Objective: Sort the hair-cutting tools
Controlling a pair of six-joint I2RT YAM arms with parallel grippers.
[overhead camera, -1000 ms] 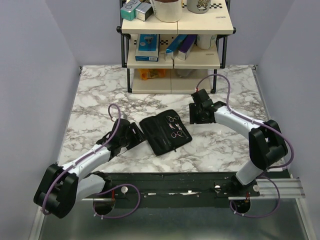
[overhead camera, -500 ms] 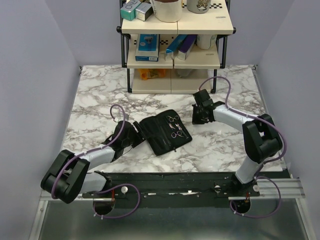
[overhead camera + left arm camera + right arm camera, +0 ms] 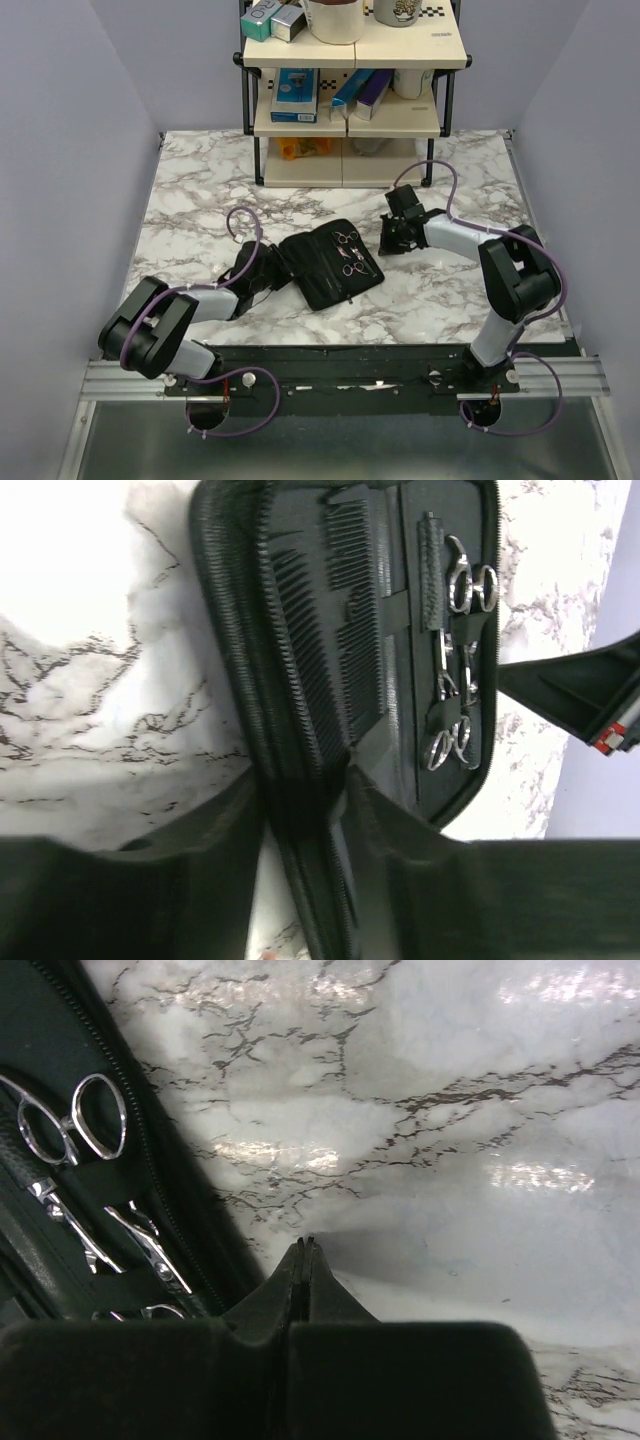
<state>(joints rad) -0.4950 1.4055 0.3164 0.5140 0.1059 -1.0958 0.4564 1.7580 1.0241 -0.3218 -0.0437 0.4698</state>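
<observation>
A black zip pouch [image 3: 330,262] lies open mid-table. Its straps hold two black combs [image 3: 345,600] and silver scissors [image 3: 470,585] with finger loops, with a second silver pair [image 3: 448,748] below them. In the top view the scissors [image 3: 348,240] show on the pouch's right half. My left gripper [image 3: 305,785] sits at the pouch's left side [image 3: 262,268], its jaws pressed on either side of the zippered edge [image 3: 300,730]. My right gripper [image 3: 303,1242] is shut on nothing, with its tips over marble just right of the pouch [image 3: 190,1230]. It shows beside the pouch's right corner [image 3: 388,243].
A cream shelf rack [image 3: 350,125] stands at the back of the marble table [image 3: 200,190], carrying a blue box [image 3: 295,95], a purple box [image 3: 365,92] and mugs on top. The arms' bases sit along the near edge.
The left gripper has narrowed onto the pouch's left edge while its arm folded back and lower. The right gripper's jaws went from open to shut beside the pouch.
</observation>
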